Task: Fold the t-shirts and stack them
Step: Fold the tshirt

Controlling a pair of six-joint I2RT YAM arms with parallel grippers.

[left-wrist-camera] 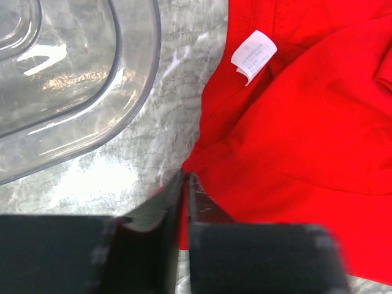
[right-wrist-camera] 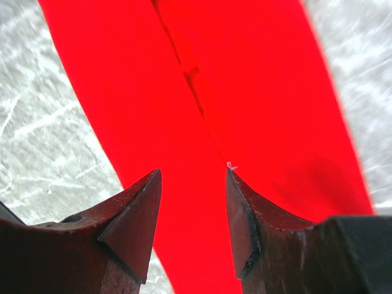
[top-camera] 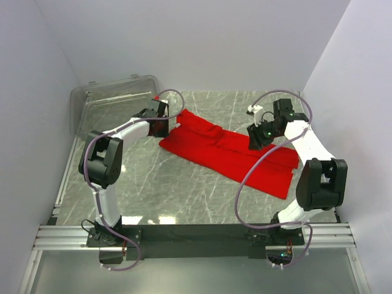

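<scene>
Rail (top-camera: 196,234) nearest, under my arms; beyond it the red t-shirt (top-camera: 226,153) lies on the table (top-camera: 171,190) as a long strip, running from my left hand (top-camera: 162,125) to just past my right hand (top-camera: 254,138), with a clear bin (top-camera: 110,104) beyond my left

Left wrist: my fingers are pinched together on the shirt's edge, its white label (left-wrist-camera: 253,56) ahead and to the right

Right wrist: jaws apart above the cloth, gripping nothing; a crease (right-wrist-camera: 184,67) runs ahead between them

I judge this the folding step; next my right must drop and pinch its part so both lift together
</scene>
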